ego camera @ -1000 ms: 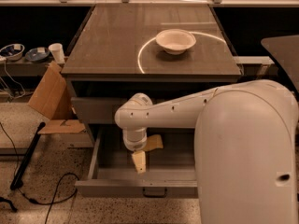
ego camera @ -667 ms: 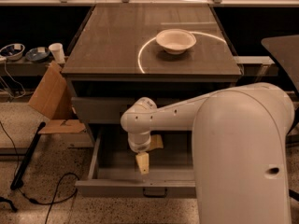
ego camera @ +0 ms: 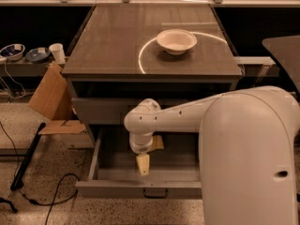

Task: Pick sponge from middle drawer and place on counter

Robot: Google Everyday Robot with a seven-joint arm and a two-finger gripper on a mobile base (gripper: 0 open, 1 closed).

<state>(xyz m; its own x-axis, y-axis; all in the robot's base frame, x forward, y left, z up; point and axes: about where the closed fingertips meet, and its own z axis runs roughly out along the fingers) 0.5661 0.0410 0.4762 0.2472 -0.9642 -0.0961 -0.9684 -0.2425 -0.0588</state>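
The middle drawer (ego camera: 140,189) is pulled open at the bottom of the grey cabinet. My white arm reaches down into it from the right. My gripper (ego camera: 143,164) points down inside the drawer, near its front middle, just above the floor. The pale-yellow sponge (ego camera: 157,143) lies flat on the drawer floor just behind and right of the gripper, partly hidden by my wrist. The counter (ego camera: 112,41) is the glossy grey-brown top, with a curved light reflection.
A white bowl (ego camera: 176,41) stands on the counter at the back right. The closed drawer (ego camera: 98,110) sits above the open one. Brown cardboard (ego camera: 50,95) leans at the cabinet's left. A black cable (ego camera: 56,196) lies on the floor. A dark side table (ego camera: 283,50) stands at the right.
My wrist and gripper have shifted slightly to the right inside the drawer. The sponge, the bowl and the drawer have not moved.
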